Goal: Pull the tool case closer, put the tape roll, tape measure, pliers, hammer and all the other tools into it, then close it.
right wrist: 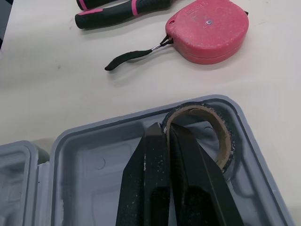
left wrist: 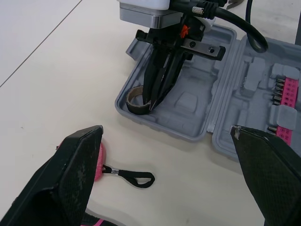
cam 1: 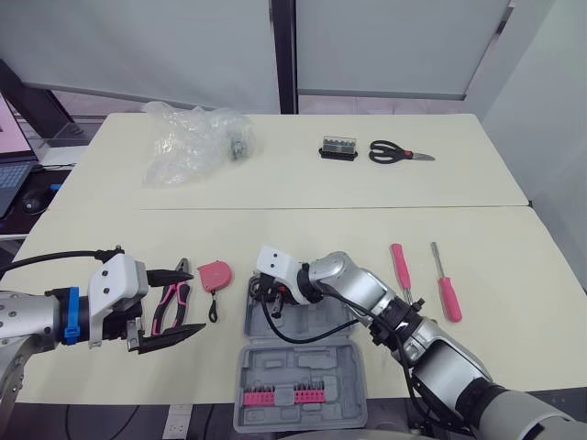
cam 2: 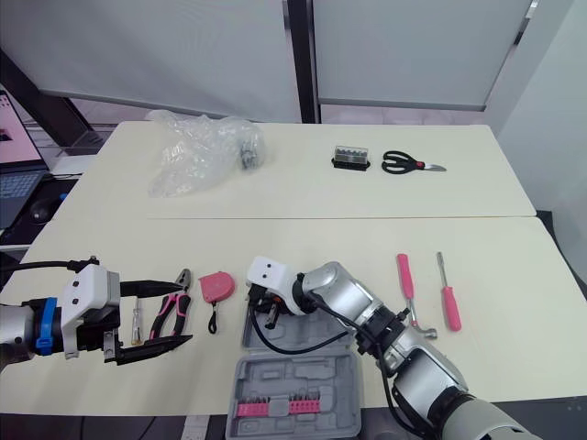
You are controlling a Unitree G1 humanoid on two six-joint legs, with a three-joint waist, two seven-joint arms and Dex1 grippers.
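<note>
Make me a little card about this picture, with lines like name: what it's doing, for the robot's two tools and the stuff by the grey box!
tool case: grey, open, lying flat at the near edge of the table
tape roll: inside a corner of the case
right tool: shut on the tape roll's wall
left tool: open, over the pliers
pliers: on the table, left of the tape measure
tape measure: pink, on the table between pliers and case

Head eyes look down; right wrist closely faces tool case [left wrist: 188, 101], left wrist sees it from farther off.
</note>
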